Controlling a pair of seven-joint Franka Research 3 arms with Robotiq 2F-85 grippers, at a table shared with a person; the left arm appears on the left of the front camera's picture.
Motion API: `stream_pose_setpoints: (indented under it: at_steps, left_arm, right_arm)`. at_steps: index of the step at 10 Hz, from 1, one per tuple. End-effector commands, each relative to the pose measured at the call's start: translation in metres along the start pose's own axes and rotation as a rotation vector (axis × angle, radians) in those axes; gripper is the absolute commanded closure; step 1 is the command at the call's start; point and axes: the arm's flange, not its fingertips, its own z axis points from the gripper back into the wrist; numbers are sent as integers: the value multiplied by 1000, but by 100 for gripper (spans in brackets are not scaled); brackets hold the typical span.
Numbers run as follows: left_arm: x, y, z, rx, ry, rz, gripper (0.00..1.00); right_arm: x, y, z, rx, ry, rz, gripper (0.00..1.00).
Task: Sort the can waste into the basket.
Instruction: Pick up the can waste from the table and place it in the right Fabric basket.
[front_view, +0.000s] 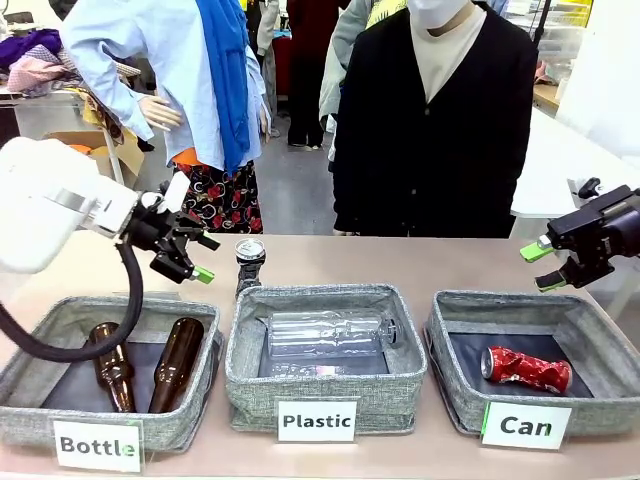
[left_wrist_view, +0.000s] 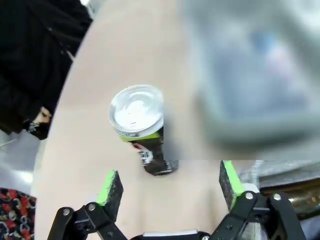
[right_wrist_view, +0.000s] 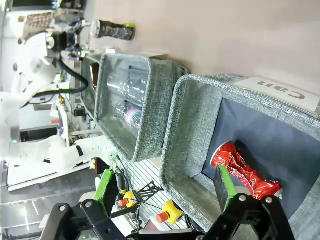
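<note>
The left claw (left_wrist_view: 170, 185) hangs with its fingers spread apart and nothing between them. The black and silver can (left_wrist_view: 137, 117) stands just ahead of it, nearer one finger and touching neither. This can is upright on the bench (front_view: 400, 262), long axis vertical, silver top up, just behind the Plastic basket (front_view: 250, 390).

The right claw (front_view: 545, 267) is also spread and empty, above the far edge of the Can basket (front_view: 610, 400). The red can (front_view: 526, 369) lies inside on the dark lining, below the claw and clear of it. It is on its side, long axis running roughly left to right.

Two cans; three baskets. The Bottle basket (front_view: 20, 410) holds two brown bottles (front_view: 176, 362). The Plastic basket holds a clear bottle (front_view: 325, 333); whether there are more I cannot tell.
</note>
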Motion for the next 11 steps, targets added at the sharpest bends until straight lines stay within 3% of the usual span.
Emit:
stream_pose_setpoints:
  at_steps: [1, 5, 11]
  left_arm:
    - [-6, 24, -13, 7, -24, 61, 0]
    - [-29, 26, -38, -55, 9, 116, 0]
    - [-17, 22, -69, -82, -50, 107, 0]
  right_arm:
    - [-3, 2, 0, -15, -3, -14, 0]
    - [-3, 2, 0, -15, -3, -14, 0]
    - [-3, 2, 0, -15, -3, -14, 0]
